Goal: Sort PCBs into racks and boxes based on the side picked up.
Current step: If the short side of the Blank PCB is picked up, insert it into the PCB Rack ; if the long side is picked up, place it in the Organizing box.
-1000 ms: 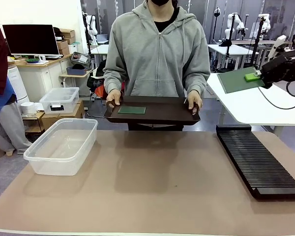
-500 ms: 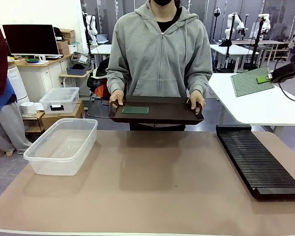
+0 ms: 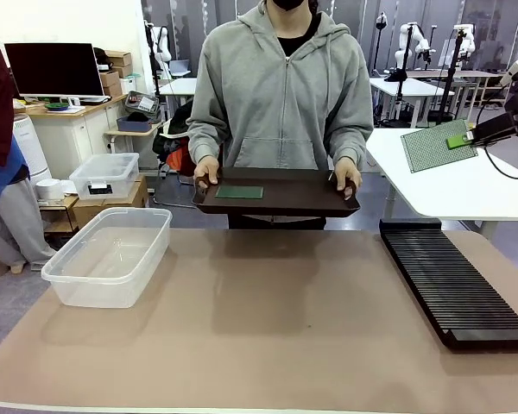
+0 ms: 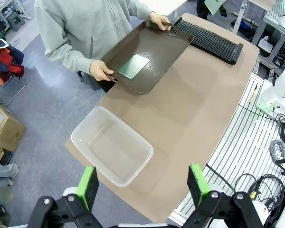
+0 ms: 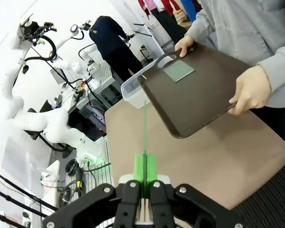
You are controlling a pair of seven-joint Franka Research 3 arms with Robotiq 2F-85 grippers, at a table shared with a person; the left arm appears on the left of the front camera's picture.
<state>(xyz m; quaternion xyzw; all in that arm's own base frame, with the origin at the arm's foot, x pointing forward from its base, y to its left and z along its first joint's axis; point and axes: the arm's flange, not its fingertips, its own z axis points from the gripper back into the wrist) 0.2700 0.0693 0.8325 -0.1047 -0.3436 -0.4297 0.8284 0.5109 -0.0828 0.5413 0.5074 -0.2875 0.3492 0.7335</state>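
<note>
Front view: the right gripper [image 3: 463, 140] hangs high beyond the table's [image 3: 268, 336] far right corner, its pads pinching one PCB [image 3: 427, 147] by a short edge, so the board juts out sideways with its dotted face toward the camera. Right wrist view has that board edge-on, a thin green line between pads pressed together on it. The left gripper [image 4: 143, 185] hovers well above the near left part of the table, its fingers spread and holding nothing.

A second PCB [image 3: 239, 192] lies flat near the left end of the dark tray [image 3: 302, 197], which a person [image 3: 281, 95] holds level over the table's far edge. The rack [image 3: 453, 289] runs along the right edge. The tub [image 3: 121, 214] sits at the left edge and holds nothing.

The grip is my main worry. With so little of the board between the pads, a quick swing down could let it pivot or slip out. The rack's slots are narrow, so a board arriving slightly tilted would likely catch on a rib and bend or pop free. Misreading which face was picked would send it to the wrong place.
</note>
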